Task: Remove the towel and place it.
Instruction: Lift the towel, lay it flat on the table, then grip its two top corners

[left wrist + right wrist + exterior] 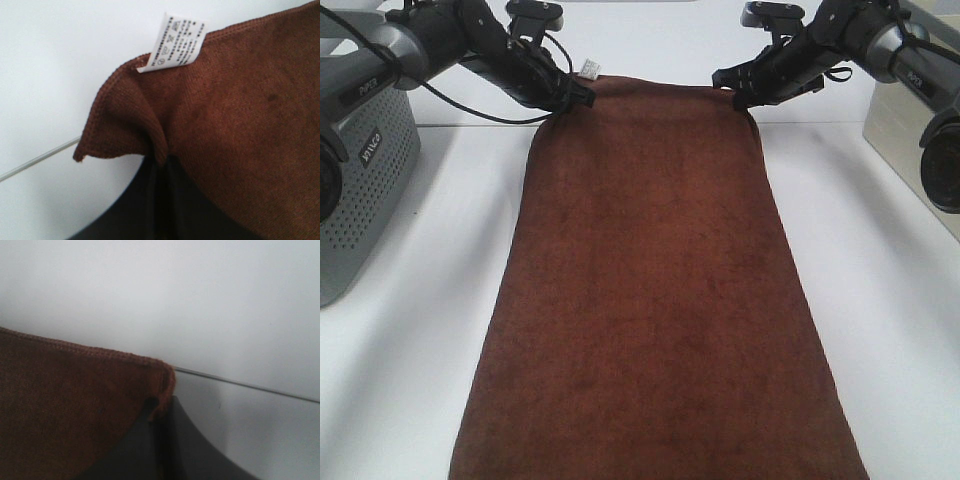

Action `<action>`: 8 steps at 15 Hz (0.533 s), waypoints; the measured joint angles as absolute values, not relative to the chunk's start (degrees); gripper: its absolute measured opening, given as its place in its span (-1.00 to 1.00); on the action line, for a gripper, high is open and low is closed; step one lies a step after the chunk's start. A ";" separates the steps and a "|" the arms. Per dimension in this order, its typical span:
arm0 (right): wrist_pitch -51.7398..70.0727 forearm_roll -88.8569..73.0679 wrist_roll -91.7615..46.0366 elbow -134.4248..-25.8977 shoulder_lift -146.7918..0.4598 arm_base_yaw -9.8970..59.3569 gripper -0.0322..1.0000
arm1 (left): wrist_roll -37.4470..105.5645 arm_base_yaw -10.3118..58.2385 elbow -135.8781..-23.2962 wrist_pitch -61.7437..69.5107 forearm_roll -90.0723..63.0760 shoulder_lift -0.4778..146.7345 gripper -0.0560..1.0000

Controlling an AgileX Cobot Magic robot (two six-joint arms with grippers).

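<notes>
A white care tag (175, 42), sewn into the hem at one corner of the dark reddish-brown towel (250, 125), carries rows of tiny grey print mixed with small laundry-care symbols. The print is too small and soft to read as words. In the exterior high view the same tag is only a white speck with nothing legible. The grey link of the left arm (378, 82) bears pale lettering that looks like "PiPER", and the right arm (917, 80) shows a matching but blurrier mark. The grey perforated housing (370, 210) at the left edge has one short white word, printed slantwise and too blurred to make out.
</notes>
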State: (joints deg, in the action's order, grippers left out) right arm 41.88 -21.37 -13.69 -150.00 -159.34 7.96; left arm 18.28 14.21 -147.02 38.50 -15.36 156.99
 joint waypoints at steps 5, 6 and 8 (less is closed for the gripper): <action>40.16 -23.03 -15.87 -150.00 -159.34 7.96 -0.92 | 18.33 14.21 -147.02 37.41 -15.30 157.45 -0.89; 39.99 -23.03 -15.99 -150.00 -159.34 7.96 -0.92 | 18.33 14.21 -147.02 36.67 -15.30 157.45 -0.89; 39.53 -23.15 -16.10 -150.00 -159.34 7.96 -0.92 | 18.33 14.21 -147.02 35.87 -15.30 157.56 -0.89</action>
